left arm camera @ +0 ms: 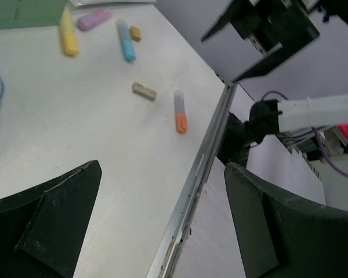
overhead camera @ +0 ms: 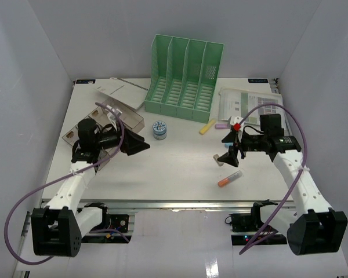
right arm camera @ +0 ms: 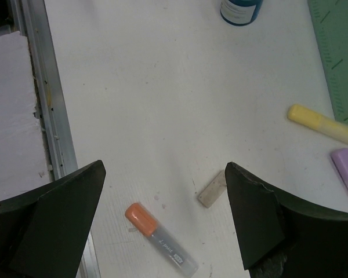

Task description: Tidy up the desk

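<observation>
The left gripper (overhead camera: 143,144) and right gripper (overhead camera: 227,149) hover wide open, empty, above the desk (overhead camera: 180,168) spanning the scene. Rigid, seemingly fixed, it offers no hold; its light, slick orange-capped marker (overhead camera: 229,178) does, mid-barrel.

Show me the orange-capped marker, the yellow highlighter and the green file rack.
orange-capped marker (right arm camera: 161,238): right wrist view, on its clear barrel just past the cap.
yellow highlighter (right arm camera: 322,124): right wrist view, middle of its body.
green file rack (overhead camera: 182,92): top view, on its slotted base.
</observation>
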You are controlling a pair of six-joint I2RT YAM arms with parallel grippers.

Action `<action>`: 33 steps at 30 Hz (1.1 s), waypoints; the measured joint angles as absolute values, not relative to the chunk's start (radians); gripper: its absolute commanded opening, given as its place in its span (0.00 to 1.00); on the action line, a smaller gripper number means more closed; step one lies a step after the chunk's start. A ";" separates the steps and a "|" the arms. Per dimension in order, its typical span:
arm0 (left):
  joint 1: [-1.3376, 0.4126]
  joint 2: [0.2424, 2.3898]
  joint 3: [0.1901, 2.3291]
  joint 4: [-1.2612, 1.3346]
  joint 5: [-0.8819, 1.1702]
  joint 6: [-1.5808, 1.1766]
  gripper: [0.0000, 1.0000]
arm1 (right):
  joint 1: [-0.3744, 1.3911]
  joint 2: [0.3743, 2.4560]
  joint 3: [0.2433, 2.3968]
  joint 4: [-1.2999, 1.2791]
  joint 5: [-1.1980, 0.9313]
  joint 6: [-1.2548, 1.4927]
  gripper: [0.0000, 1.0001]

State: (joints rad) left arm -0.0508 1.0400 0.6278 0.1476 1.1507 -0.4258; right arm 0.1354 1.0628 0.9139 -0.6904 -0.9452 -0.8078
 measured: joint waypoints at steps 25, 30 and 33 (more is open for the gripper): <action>-0.084 0.591 0.376 0.178 0.942 -0.240 0.93 | 0.708 1.848 1.407 -0.336 -0.408 -0.570 0.90; -0.090 0.569 0.395 0.133 0.865 -0.205 0.93 | 0.720 1.988 1.555 -0.296 -0.322 -0.503 0.90; -0.092 0.558 0.402 0.104 0.816 -0.187 0.93 | 0.728 2.058 1.627 -0.277 -0.280 -0.449 0.90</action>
